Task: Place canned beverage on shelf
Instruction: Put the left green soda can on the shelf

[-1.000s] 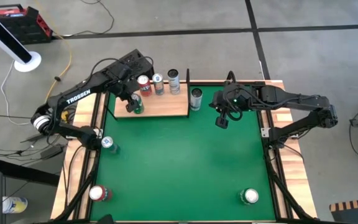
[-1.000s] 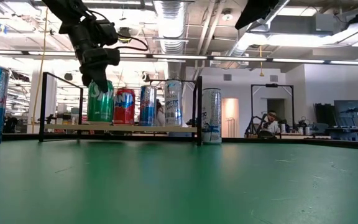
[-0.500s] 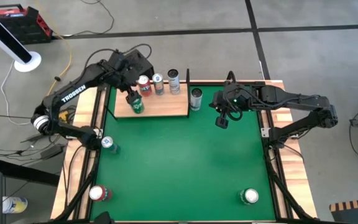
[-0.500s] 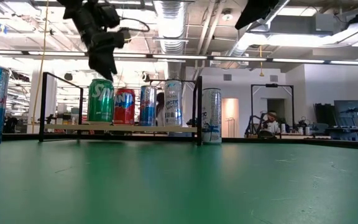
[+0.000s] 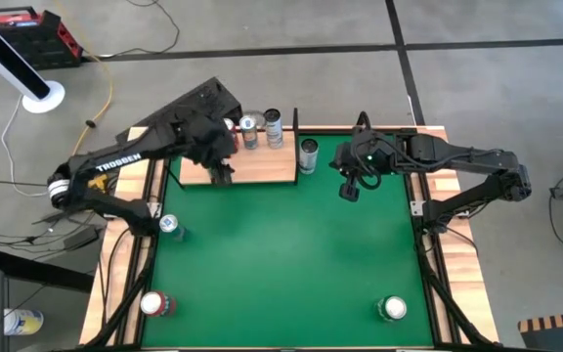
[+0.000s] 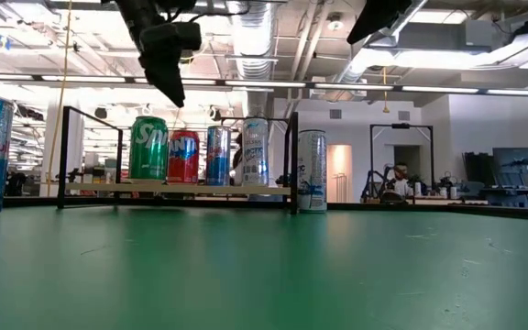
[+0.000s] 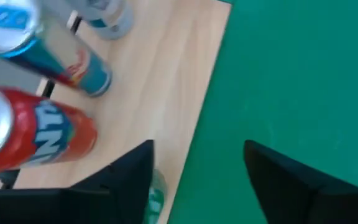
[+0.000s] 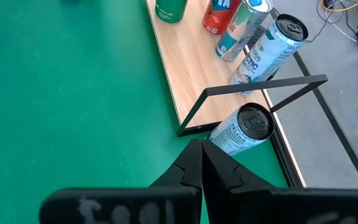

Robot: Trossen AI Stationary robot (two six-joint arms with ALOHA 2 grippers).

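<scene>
the shelf (image 5: 262, 166), a pale wooden board with thin black posts, lies on the green worktop (image 5: 291, 264) toward 12 o'clock in the high view, left of centre. in the low view four cans stand upright in a row on it: a green can (image 6: 148, 148) at the 9 o'clock end, a red can (image 6: 183, 156) beside it, then a blue-and-silver can (image 6: 217, 155) and a pale can (image 6: 255, 151). the left hand (image 6: 173, 89) hangs above the green can, clear of it, its fingers released; the left wrist view shows the two dark fingers (image 7: 129, 171) spread apart with nothing between them, over the shelf's front edge. a silver can (image 5: 308, 153) stands on the worktop just beside the shelf's 3 o'clock post, off the board. the right hand (image 5: 348, 190) waits above the worktop at about 2 o'clock from the centre, its fingers clenched together on nothing in the right wrist view. three further cans stand well apart from the shelf: a blue can (image 5: 170, 226) near the 9 o'clock edge, a red can (image 5: 152, 304) at the 7 o'clock corner, and a white-topped can (image 5: 393, 309) at the 5 o'clock corner.
</scene>
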